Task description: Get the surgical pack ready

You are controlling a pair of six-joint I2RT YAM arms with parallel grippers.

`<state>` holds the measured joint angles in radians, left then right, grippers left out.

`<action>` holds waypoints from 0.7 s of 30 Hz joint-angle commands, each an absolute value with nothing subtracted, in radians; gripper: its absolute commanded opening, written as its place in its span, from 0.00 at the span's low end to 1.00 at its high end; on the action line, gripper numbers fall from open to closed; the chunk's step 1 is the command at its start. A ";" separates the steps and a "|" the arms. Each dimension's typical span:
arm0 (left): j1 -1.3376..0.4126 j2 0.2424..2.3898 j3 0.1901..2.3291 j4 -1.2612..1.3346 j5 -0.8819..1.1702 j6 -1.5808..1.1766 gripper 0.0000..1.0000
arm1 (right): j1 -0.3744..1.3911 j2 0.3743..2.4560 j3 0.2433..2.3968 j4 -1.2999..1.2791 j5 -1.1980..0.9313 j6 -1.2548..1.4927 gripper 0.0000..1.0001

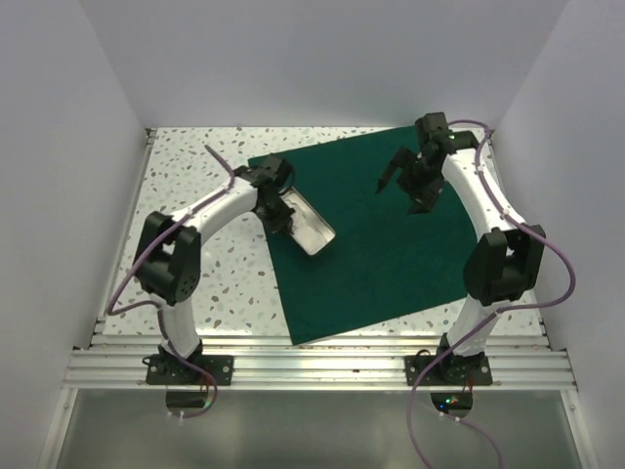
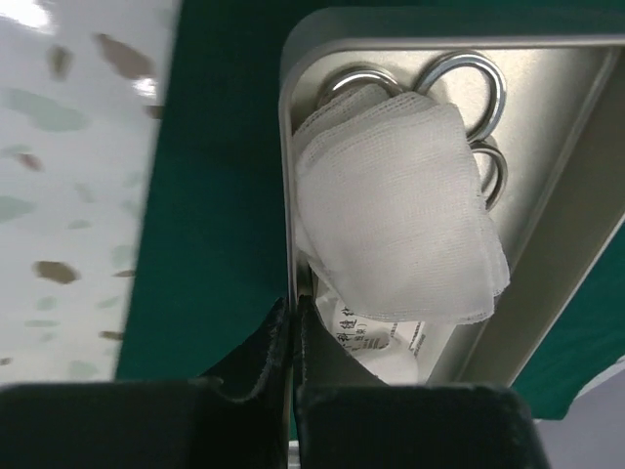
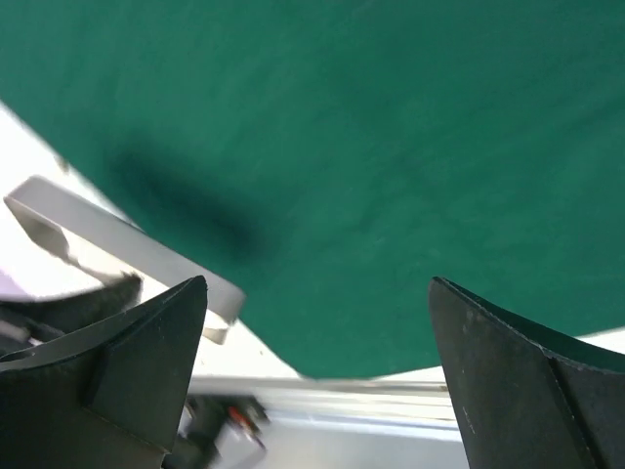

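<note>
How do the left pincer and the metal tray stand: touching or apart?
Touching. The left wrist view shows the left pincer shut on the metal tray, fingertips clamping its rim.

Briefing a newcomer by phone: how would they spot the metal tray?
Find the dark green cloth spread on the speckled table. Near its left edge, pinched by the left end effector, sits a metal tray. It alone is shiny, holding white gauze.

2 white arms [image 1: 220,200], black joints [image 1: 166,259], black claws [image 1: 288,220] [image 1: 403,192], purple cables [image 1: 559,264].
</note>
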<state>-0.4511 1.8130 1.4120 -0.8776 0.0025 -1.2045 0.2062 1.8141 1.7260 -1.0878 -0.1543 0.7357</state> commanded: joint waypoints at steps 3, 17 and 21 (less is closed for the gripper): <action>-0.578 2.000 1.682 -0.827 -0.061 -1.469 0.00 | 0.123 1.790 1.822 -1.189 0.034 0.845 0.99; -0.742 2.375 2.126 -0.962 0.006 -1.703 0.00 | 0.043 1.729 1.798 -1.172 0.035 0.785 0.99; -0.762 2.372 2.115 -0.967 0.026 -1.707 0.00 | 0.041 1.724 1.755 -1.151 0.009 0.756 0.99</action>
<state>-0.7555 2.4031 2.0739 -0.9489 0.0105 -1.6516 0.0490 1.7718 1.7748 -1.1587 0.0090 0.7876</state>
